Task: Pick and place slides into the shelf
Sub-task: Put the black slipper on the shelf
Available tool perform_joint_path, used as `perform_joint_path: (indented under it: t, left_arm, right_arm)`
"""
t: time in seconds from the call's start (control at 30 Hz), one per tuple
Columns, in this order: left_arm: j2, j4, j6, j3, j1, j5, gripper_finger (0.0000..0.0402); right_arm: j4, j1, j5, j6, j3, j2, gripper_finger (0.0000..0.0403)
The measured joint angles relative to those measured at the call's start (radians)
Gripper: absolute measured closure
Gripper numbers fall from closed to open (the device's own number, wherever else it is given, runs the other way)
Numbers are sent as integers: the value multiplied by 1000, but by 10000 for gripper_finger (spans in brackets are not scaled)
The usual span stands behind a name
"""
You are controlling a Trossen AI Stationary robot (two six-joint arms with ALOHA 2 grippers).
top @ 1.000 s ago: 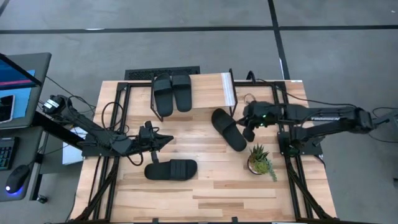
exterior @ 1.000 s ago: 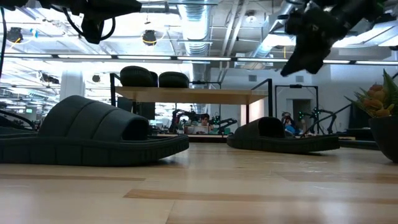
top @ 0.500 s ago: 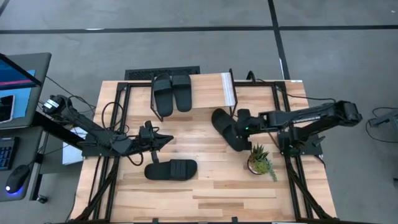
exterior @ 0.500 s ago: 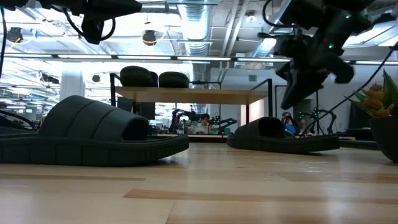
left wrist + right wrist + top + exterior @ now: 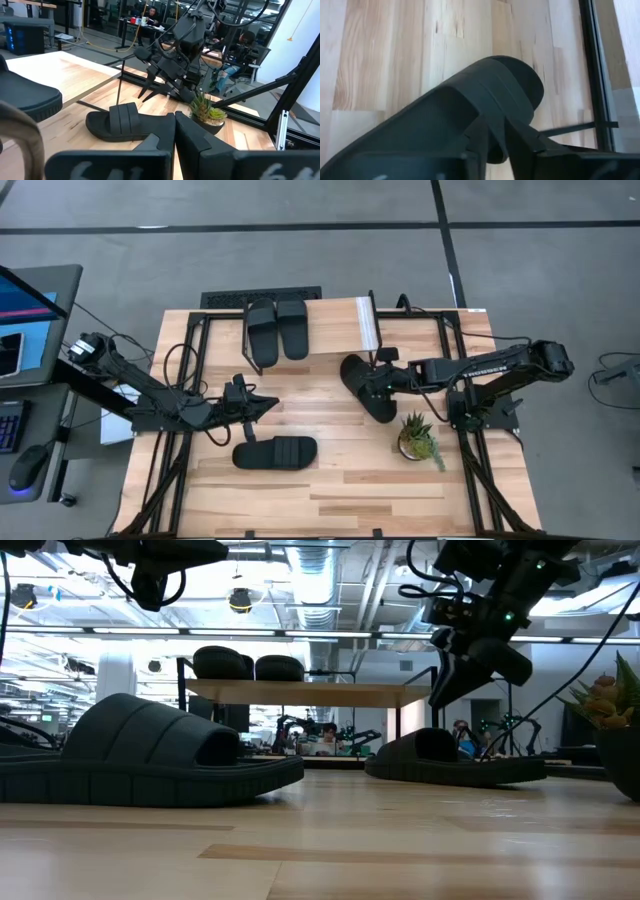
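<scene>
Desk [image 5: 330,490]: light wood plank top on a black frame.

Shelf [image 5: 330,330]: low rack at the desk's far edge, wood top, thin black legs, white strip [image 5: 367,326] at its right end. In the low view it stands in the background [image 5: 310,693].

Slides, four, all black:
- Pair on the shelf top, side by side and touching, toward its left half [image 5: 278,328]; seen as two dark humps in the low view [image 5: 250,665].
- One slide [image 5: 366,387] on the desk, right of centre, lying at a slant just in front of the shelf's right end; in the low view [image 5: 455,760] it rests flat on the desk.
- One slide [image 5: 275,452] on the desk, front and left of centre, lying crosswise; large in the low view's foreground [image 5: 150,750].

Right end effector [image 5: 376,383]: directly over the slanted slide, arm reaching in from the right. In the right wrist view its fingers [image 5: 520,135] are narrow, nearly together, with the slide's strap right beneath them [image 5: 470,110]; contact cannot be told. The low view shows it just above the slide [image 5: 450,690].

Left end effector [image 5: 268,404]: waits above the desk left of centre, fingers closed together, holding nothing.

Potted plant [image 5: 418,438]: small, on the desk near the slanted slide's front end.
</scene>
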Motion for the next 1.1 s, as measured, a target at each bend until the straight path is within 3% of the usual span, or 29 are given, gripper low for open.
perform_joint_path:
  t: [0.33,0.57,0.8,1.1]
  left_arm:
    - [0,-22,0,0,7,0,401]
    - [0,-25,0,0,7,0,402]
    - [0,-39,0,0,7,0,401]
    - [0,-46,-1,0,7,3,401]
  right_arm:
    - [-14,-15,-23,-71,0,0,244]
    - [-26,-16,-36,-105,0,2,200]
    - [-38,-14,-51,-104,-1,66,196]
    - [29,-13,-5,-103,0,213,233]
